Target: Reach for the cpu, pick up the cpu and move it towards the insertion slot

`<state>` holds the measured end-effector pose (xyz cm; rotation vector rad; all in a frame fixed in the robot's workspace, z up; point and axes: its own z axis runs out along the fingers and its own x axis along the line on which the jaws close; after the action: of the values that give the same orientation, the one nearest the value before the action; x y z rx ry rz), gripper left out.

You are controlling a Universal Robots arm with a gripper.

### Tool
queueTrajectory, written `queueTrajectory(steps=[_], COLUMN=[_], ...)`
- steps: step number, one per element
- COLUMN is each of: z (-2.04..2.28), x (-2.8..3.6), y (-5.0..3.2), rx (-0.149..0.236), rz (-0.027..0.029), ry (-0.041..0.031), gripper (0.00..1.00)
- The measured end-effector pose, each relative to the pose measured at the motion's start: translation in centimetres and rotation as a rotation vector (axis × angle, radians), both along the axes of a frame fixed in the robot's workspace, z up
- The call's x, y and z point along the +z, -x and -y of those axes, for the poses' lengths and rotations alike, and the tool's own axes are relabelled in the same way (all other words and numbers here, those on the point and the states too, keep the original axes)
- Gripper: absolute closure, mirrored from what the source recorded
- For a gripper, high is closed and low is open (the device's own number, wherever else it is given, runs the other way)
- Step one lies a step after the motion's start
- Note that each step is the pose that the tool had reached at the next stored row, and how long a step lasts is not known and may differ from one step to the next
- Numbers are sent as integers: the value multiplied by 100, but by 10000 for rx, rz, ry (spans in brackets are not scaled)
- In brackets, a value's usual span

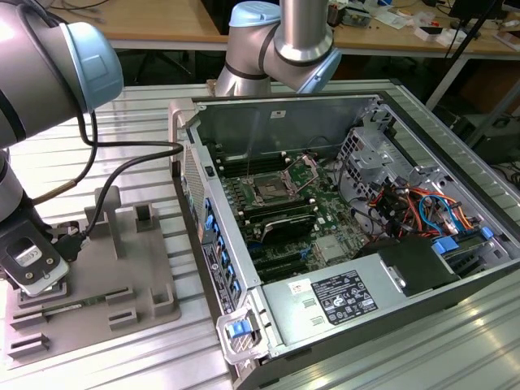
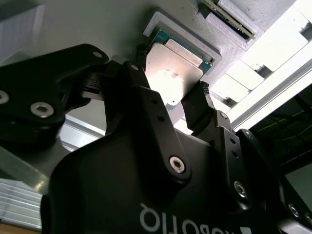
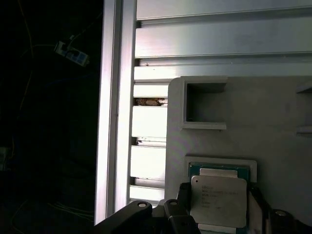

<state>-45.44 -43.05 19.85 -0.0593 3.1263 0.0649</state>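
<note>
Parked the gripper (image 2: 170, 70) low over the grey tray (image 1: 142, 256) on the exterior view's left – fingers (image 2: 197, 105) pinched snug onto opposite edges of the cpu (image 2: 170, 83) at its pocket, presumably to lift it flat – well apart from the insertion slot (image 1: 270, 192).

A grey tray (image 1: 142, 280) lies beside an open computer case (image 1: 276, 122) (coloured cables (image 1: 414, 207) inside) on a ribbed table (image 1: 439, 341).
</note>
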Motion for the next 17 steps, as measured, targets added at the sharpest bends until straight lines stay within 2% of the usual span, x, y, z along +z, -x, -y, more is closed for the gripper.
queueTrajectory(steps=[17], z=[0], x=[67], y=[0], rx=[0], rz=[0], ry=[-5], gripper=[45])
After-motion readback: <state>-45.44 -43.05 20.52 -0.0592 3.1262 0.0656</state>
